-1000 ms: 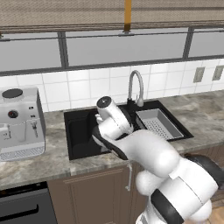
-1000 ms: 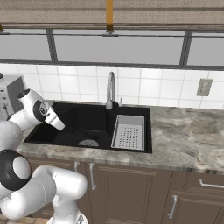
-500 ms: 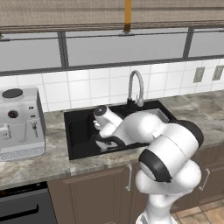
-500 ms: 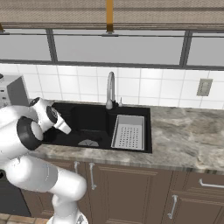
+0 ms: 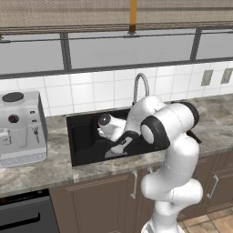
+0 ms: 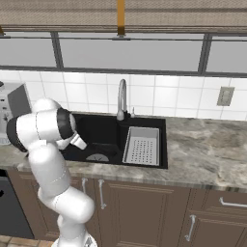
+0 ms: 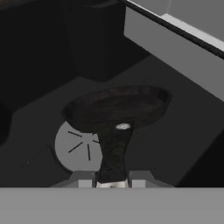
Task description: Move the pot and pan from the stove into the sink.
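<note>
I have the fingers [image 7: 112,178] clamped on the pan [image 7: 117,107] handle, pan inside the sink [image 5: 84,136] above its drain [image 7: 78,148]; grey stone bench [image 6: 207,159] around.

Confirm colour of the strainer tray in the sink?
Grey, perforated strainer tray; clearest in the right base view.

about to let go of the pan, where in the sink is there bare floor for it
The black basin floor around the round grey drain, below the shallow black frying pan in the shut gripper, is bare. The grey perforated strainer tray crowds the tap side.
</note>
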